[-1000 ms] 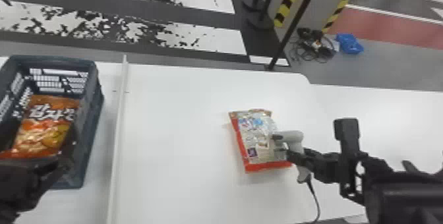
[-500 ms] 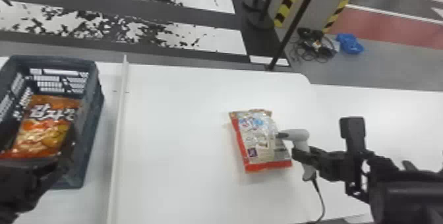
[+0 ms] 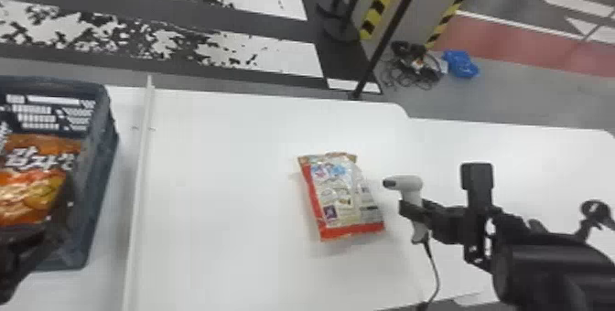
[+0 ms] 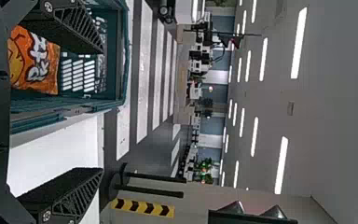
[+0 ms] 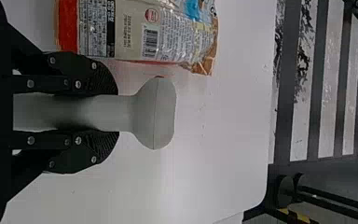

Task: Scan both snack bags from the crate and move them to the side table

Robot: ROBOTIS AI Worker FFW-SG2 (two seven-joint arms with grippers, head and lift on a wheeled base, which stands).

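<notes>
head view looks down, sharing the snack bag with right wrist's nearer view; left's faces outward.

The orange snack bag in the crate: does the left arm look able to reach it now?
Probably yes. The crate is open-topped, nothing seems to lie on the bag, and the left tool is open nearby. But one crate side shows between its fingers, so it likely must shift first.

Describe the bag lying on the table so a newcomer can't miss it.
On the white table, in the head view, look right of the raised white strip that runs beside the dark crate. A snack bag lies there, pale with red edging, next to the grey scanner in the right gripper. The other bag is orange and sits inside the crate.
</notes>
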